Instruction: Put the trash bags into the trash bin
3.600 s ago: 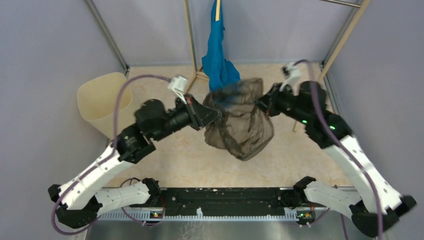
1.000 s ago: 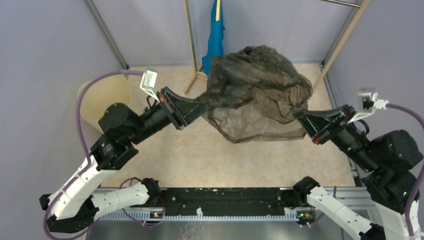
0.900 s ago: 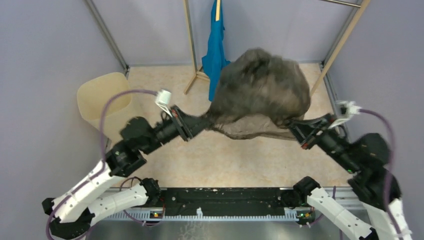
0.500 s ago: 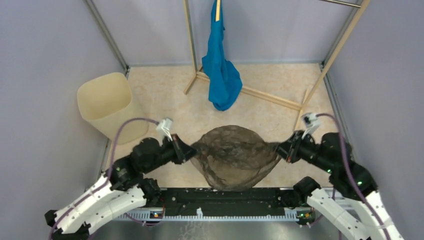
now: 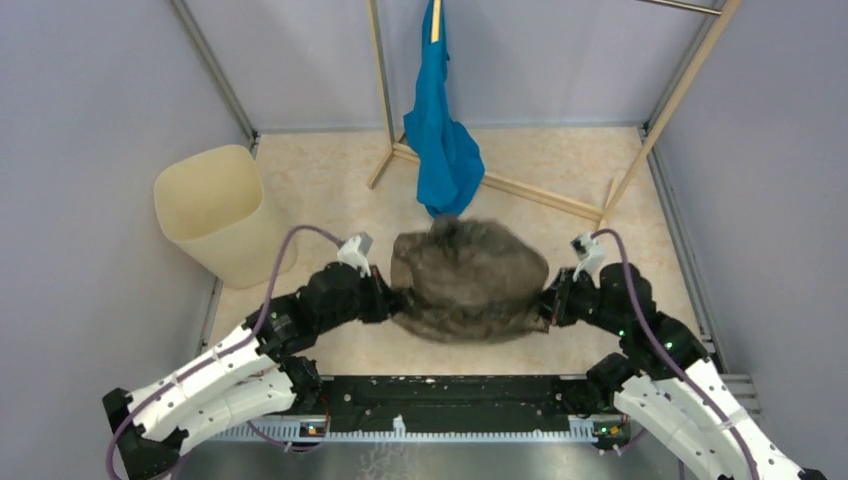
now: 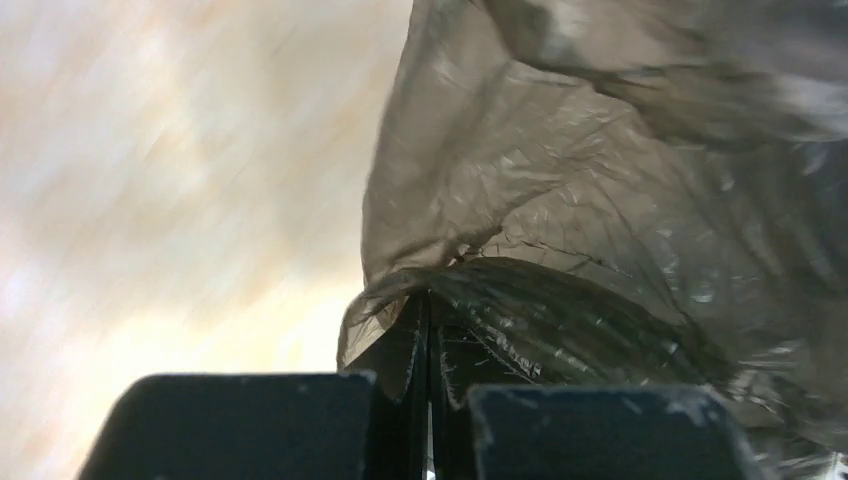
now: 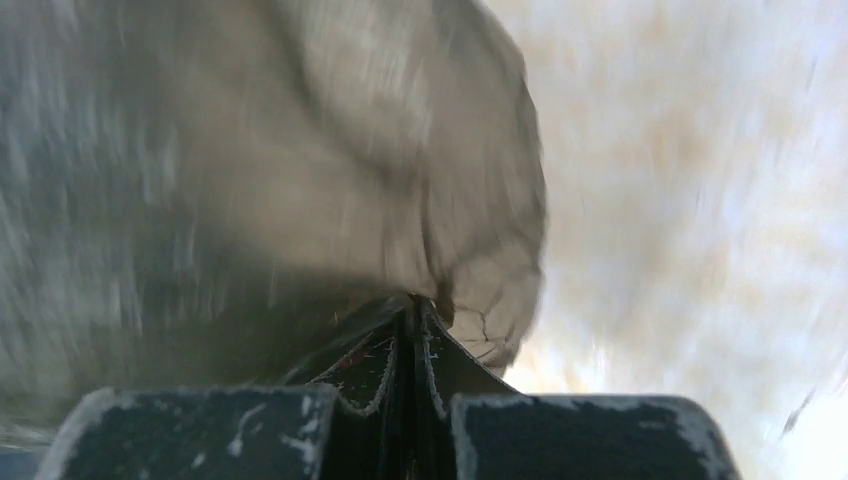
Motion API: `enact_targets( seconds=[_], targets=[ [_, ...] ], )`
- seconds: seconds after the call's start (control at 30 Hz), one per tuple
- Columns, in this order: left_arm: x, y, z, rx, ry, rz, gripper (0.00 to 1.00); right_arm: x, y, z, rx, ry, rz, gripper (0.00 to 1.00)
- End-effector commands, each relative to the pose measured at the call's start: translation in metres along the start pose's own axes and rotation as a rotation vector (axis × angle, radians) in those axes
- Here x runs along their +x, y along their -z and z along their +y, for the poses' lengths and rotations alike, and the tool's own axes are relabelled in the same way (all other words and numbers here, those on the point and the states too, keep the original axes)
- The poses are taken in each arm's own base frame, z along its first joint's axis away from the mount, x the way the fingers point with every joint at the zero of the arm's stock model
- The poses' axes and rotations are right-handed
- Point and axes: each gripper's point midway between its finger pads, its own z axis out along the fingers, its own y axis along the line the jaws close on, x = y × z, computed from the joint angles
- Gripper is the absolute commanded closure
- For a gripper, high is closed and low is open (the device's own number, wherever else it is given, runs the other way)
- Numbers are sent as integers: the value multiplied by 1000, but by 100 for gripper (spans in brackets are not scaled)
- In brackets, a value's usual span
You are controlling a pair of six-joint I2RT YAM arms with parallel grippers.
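While arms [image 5: 290,320] bend low inward, left tool [image 5: 392,301] and right tool [image 5: 546,303] pinch opposite trash bag [image 5: 468,280] edges.

The left claw [image 5: 387,300] and the right claw [image 5: 547,303] hold opposite edges of a dark grey-brown, see-through trash bag [image 5: 468,282] of thin wrinkly plastic film, which bulges, blurred, in a rounded mass between them above the pale speckled tabletop [image 5: 330,195]. Well beyond the left claw and further to its left stands the plain cream-beige plastic trash bin [image 5: 235,250], apart from the trash bag. Beyond the gap between the claws, a bright blue cloth [image 5: 440,150] hangs from a light wooden rack [image 5: 530,192], its lower end just past the trash bag's far edge.
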Motion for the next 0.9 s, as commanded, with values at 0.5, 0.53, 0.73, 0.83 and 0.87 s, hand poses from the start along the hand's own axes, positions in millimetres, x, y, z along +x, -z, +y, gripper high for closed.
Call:
enact_targets(
  seconds=[0.5, 0.53, 0.73, 0.83, 0.87],
  targets=[
    [-177, 181, -296, 926, -336, -374, 100, -219, 198, 202, -437, 367, -604, 100],
    [-172, 161, -283, 853, -331, -359, 100, -212, 196, 196, -430, 376, -609, 100],
    [-12, -11, 29, -168, -99, -46, 100, 12, -8, 24, -147, -62, 54, 100],
    [59, -11, 84, -234, 51, 106, 100, 49, -17, 8, -160, -186, 91, 100],
    [49, -10, 65, -132, 44, 62, 100, 29, -8, 11, -153, -153, -1, 100]
  ],
)
